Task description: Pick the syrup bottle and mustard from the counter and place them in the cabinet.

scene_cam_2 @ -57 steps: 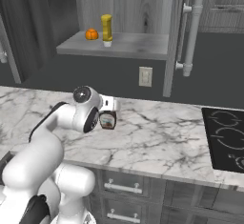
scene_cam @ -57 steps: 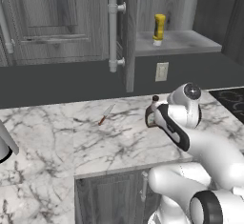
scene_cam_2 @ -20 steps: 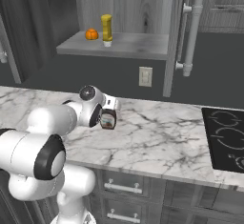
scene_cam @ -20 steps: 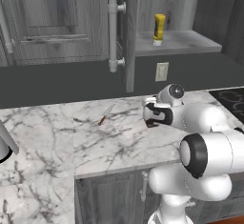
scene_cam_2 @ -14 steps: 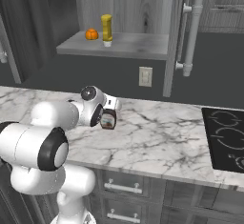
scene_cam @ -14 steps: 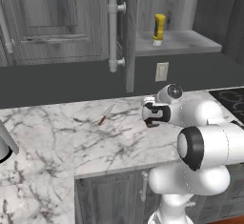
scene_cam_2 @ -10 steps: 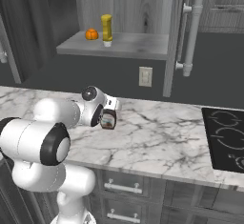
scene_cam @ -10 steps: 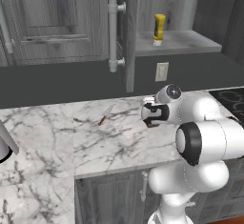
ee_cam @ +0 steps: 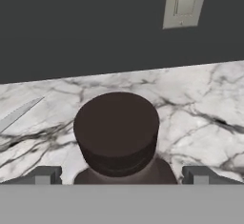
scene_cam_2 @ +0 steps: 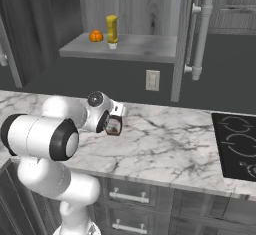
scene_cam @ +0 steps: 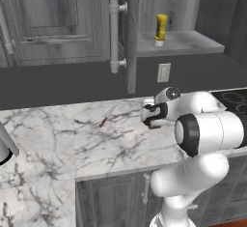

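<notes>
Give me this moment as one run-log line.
mustard: on cabinet shelf | syrup bottle: upright on counter | claw: open, fingers either side of bottle

At the centre of the right base view the syrup bottle [scene_cam_2: 114,126] stands on the counter [scene_cam_2: 165,144], at the gripper [scene_cam_2: 116,124]. Above it, in the upper left, the mustard [scene_cam_2: 112,31] stands on the shelf of the cabinet [scene_cam_2: 145,47], an orange fruit [scene_cam_2: 95,36] just left of it. A knife [scene_cam: 107,116] lies left of centre in the left base view.
</notes>
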Robot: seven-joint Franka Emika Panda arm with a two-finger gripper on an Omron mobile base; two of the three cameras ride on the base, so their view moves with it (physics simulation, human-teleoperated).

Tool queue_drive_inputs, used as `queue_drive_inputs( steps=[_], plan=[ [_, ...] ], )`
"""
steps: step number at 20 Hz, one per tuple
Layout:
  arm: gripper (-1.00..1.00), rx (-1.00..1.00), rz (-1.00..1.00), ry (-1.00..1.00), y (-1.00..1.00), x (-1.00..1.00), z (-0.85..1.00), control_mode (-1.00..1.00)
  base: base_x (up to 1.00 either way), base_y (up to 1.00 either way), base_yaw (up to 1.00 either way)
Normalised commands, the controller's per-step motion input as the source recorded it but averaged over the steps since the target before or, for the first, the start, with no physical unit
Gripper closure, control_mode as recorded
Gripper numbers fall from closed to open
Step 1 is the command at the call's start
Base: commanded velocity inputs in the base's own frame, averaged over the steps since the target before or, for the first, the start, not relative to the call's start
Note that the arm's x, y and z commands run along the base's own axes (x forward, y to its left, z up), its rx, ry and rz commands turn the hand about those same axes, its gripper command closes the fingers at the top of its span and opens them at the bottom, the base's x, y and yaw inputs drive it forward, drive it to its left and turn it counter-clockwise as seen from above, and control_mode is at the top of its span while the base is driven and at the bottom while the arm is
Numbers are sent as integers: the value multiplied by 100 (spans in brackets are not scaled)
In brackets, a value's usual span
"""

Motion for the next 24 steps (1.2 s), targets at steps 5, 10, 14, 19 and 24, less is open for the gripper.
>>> queue_drive_inputs(
  steps=[5,10,14,19,24],
  plan=[
    [-100,1,-1,0,0,13,-10,-100,0,0,0],
    [100,1,0,0,1,4,-4,-100,0,0,0],
    [100,0,-1,0,4,0,18,-100,0,0,0],
    [100,0,-2,-1,1,-12,85,-100,0,0,0],
    [100,0,0,0,0,-18,100,-100,0,0,0]
  ],
)
